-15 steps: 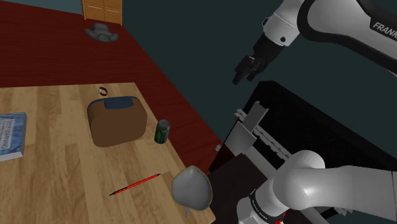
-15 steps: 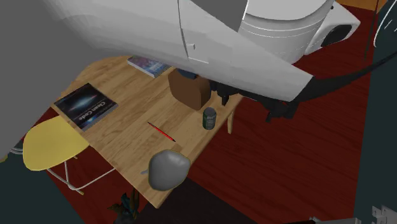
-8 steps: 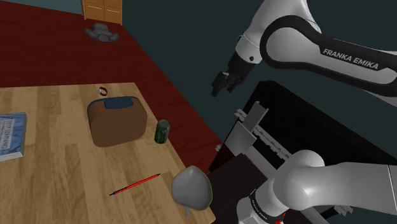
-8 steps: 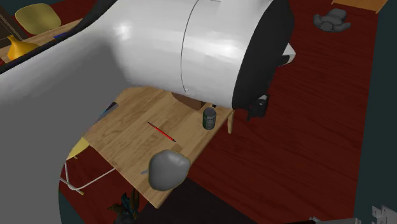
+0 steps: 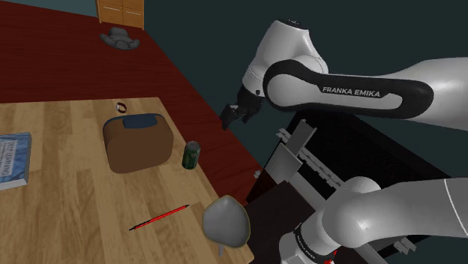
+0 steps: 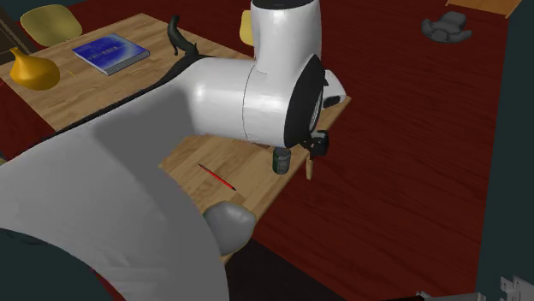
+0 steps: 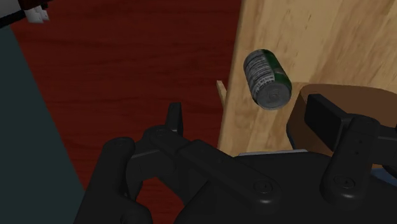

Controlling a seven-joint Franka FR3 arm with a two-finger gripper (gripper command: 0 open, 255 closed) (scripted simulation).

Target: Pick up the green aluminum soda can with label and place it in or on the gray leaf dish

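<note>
Grey leaf dish (image 6: 234,219) half behind white arm (image 6: 257,94)

can (image 5: 191,154): upright on the bench (image 5: 67,225), near its edge at the shoulder view's right, just beside the case (image 5: 137,141)
dish (image 5: 226,222): on the bench's near corner, well apart from the can
pencil (image 5: 158,217): on the bench, between case and dish
book (image 5: 13,159): at the shoulder view's left edge
hand (image 5: 229,118): over the floor (image 5: 60,52), off the bench's edge

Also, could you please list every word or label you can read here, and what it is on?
"FRANKA EMIKA": on the arm.
Can label: print too small to read.
Book cover: too blurred to read.
</note>
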